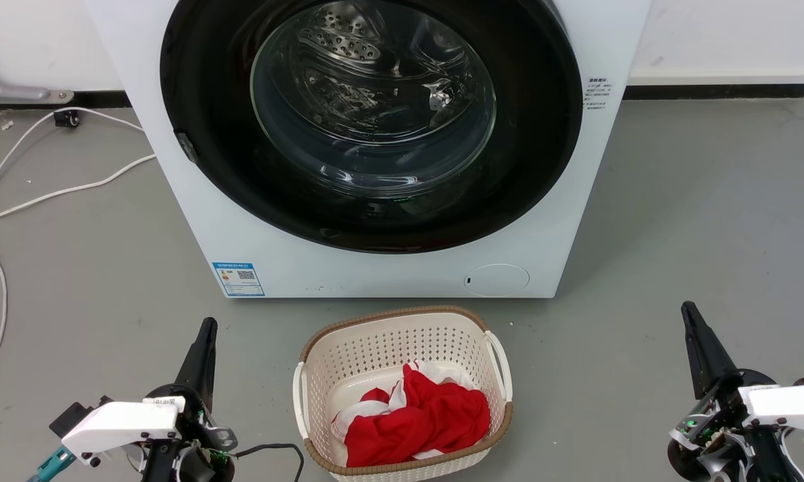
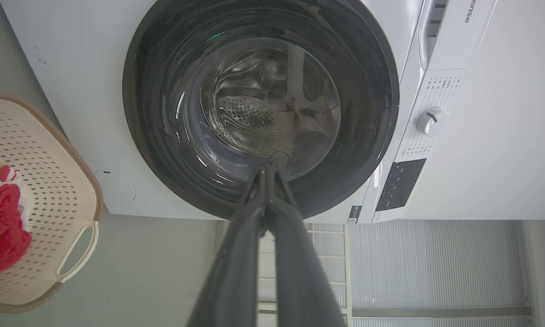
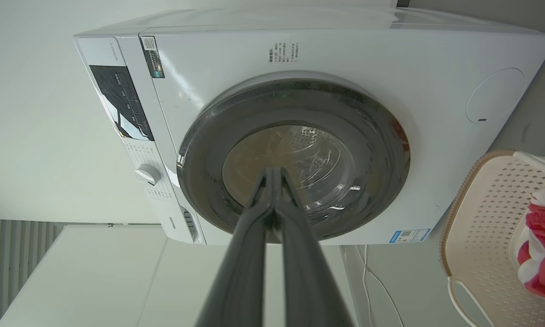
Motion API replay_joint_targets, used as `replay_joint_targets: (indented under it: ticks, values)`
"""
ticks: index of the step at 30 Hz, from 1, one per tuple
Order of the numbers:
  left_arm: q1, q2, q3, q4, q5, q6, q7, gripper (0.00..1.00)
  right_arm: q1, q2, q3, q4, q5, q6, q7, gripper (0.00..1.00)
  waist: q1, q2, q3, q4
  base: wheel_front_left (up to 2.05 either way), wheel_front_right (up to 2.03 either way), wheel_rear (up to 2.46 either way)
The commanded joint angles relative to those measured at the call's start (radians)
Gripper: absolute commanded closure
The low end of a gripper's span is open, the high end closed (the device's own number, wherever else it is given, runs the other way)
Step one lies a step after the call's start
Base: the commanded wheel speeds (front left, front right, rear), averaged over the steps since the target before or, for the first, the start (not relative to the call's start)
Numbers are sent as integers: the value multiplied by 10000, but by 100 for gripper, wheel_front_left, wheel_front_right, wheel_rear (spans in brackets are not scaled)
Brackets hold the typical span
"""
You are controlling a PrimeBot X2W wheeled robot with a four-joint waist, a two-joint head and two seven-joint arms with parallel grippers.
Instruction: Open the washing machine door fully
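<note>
Door (image 1: 372, 120): top centre of the frame, flat against the washer (image 1: 402, 274), closed as far as I see.
Left gripper (image 1: 207, 328): lower left, my fingers pressed together, empty, well apart from it.
Right gripper (image 1: 688, 311): lower right, also closed and empty.
Progress: nothing done yet, I judge; reaching, pulling and swinging wide are all left.

washing machine door (image 1: 373, 114) closed | left hand (image 1: 208, 324), right hand (image 1: 688, 308) pinched, clear of it
</note>
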Motion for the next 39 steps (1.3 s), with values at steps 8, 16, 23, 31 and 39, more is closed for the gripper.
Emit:
replay_joint_targets:
  ticks: [8, 16, 23, 31, 39]
  values:
    - [-74, -11, 45, 6, 49, -30, 29, 100, -146, 38, -26, 17, -43, 0, 28, 100, 0, -1, 0, 0, 0, 0, 0]
    - [45, -13, -66, 81, 10, 2, -33, 0, 69, 24, 0, 62, -22, 0, -25, 0, 0, -1, 1, -1, 0, 0, 0]
    - [11, -13, -473, -186, 75, -1, -408, 0, 204, 32, 157, -249, -160, 0, -387, 0, 0, -1, 15, -6, 0, 0, 0]
    - [-64, -12, -594, -587, 1148, -3, -794, 0, 308, 41, 66, -646, -1203, 0, -755, 0, 0, -1, 27, -11, 0, 0, 0]
    - [-112, -12, -425, -1348, 2976, -6, -1136, 0, 317, 49, 150, -1330, -3566, 0, -1094, 0, 0, -1, 40, -16, 0, 0, 0]
